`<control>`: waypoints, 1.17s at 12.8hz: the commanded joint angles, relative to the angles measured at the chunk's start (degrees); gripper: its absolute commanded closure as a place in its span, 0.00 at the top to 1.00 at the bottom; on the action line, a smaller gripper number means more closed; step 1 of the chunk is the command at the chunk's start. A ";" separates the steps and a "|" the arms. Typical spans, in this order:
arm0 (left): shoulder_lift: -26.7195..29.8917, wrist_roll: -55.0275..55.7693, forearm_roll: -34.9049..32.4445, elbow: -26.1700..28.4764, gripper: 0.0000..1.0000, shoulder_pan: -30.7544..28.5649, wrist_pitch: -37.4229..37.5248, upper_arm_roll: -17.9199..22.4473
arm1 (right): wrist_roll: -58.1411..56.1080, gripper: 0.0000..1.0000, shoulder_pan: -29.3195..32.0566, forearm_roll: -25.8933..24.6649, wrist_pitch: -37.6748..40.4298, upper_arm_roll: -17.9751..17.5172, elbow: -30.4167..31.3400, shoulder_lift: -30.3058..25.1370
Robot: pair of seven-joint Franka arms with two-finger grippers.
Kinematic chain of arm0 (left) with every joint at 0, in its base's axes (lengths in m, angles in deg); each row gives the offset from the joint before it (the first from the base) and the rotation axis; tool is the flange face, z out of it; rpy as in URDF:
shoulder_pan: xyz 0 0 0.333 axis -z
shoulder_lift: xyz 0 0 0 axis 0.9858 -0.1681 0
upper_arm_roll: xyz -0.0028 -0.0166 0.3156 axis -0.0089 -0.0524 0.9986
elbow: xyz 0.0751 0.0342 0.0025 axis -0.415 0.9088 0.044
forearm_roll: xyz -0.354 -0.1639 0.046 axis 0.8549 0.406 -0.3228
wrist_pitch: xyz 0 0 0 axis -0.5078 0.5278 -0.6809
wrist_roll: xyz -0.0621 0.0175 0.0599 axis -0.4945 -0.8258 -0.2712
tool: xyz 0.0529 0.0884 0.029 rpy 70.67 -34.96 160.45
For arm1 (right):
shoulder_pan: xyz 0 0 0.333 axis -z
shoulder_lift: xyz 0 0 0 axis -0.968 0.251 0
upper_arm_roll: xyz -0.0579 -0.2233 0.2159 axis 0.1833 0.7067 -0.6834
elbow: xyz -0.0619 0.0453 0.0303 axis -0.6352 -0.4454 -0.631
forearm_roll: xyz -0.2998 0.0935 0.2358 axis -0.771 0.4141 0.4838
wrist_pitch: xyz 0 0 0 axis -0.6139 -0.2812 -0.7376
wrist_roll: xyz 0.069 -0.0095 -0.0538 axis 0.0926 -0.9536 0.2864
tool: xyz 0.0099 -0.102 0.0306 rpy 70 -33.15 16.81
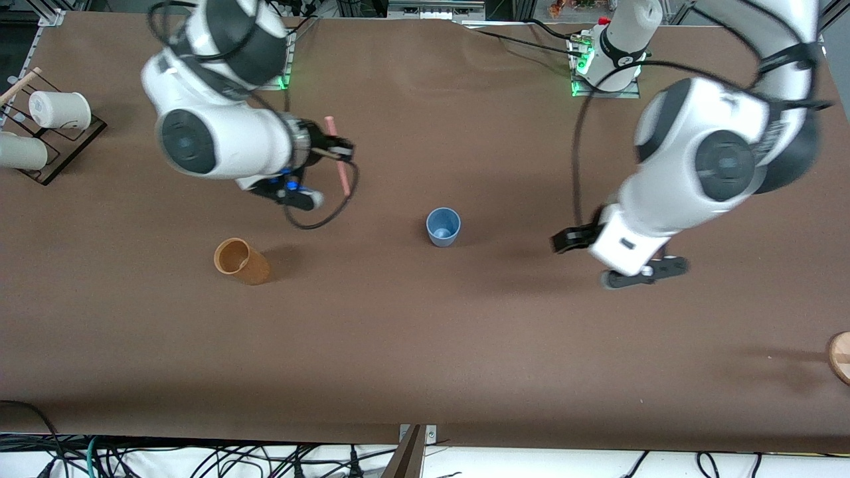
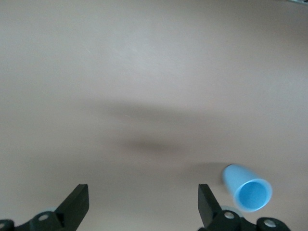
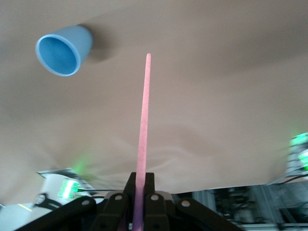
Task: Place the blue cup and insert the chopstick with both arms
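Note:
The blue cup stands upright and alone near the middle of the brown table. My right gripper is shut on the pink chopstick and holds it in the air over the table, toward the right arm's end from the cup. In the right wrist view the chopstick sticks out from the shut gripper, with the cup off to one side of its tip. My left gripper is open and empty, toward the left arm's end from the cup. The left wrist view shows the gripper wide open over bare table, with the cup beside one finger.
A tan-orange cup stands nearer the front camera, toward the right arm's end. White cups lie on a black rack at that end of the table. A round wooden piece shows at the left arm's end.

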 commanded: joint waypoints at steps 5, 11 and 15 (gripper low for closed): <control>11.74 -14.91 0.84 2.29 1.00 -10.58 8.75 3.52 | 18.13 0.00 -11.77 4.22 -19.96 0.12 -1.04 6.68; 21.66 -29.60 3.47 13.42 1.00 -9.79 12.01 11.11 | 20.78 0.00 -13.89 4.14 -22.89 0.21 -3.94 11.35; 23.26 -26.35 4.97 14.51 1.00 -8.73 11.31 11.11 | 19.99 0.00 -13.89 4.14 -25.26 0.21 -4.12 12.49</control>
